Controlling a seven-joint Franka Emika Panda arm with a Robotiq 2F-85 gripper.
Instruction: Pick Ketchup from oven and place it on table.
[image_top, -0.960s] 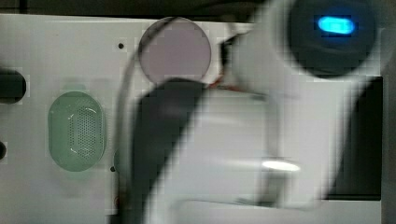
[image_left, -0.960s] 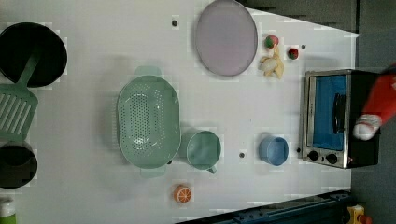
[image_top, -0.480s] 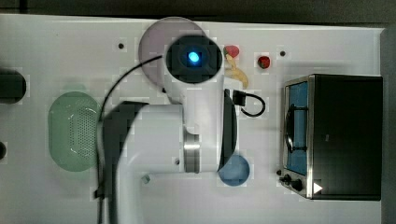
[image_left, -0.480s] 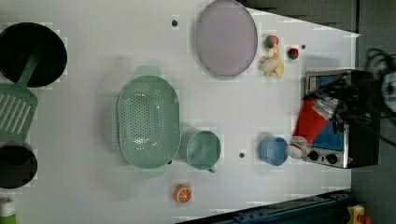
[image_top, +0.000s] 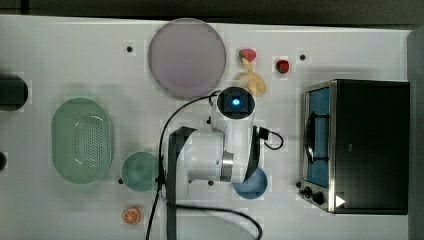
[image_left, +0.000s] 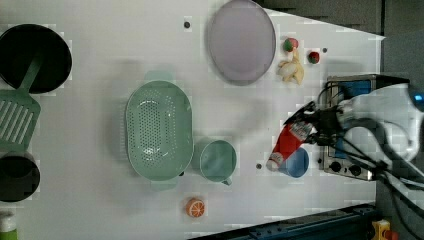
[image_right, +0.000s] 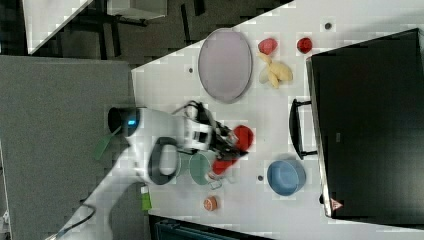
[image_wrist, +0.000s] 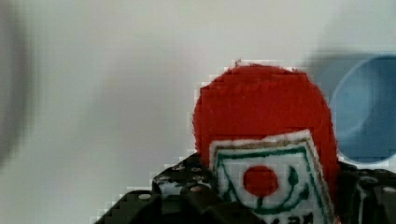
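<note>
Above the table (image_left: 100, 200), just beside the blue bowl (image_left: 296, 162), the gripper (image_left: 306, 129) is closed around the ketchup (image_left: 287, 142), which hangs cap-down and tilted, clear of the oven (image_left: 350, 150). We judge the carry done and the placing in hand. Next we would lower it onto bare tabletop, though its height above the surface is hard to read here.

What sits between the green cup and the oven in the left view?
The blue bowl and the ketchup tilted in the hand, between green cup and oven.
</note>
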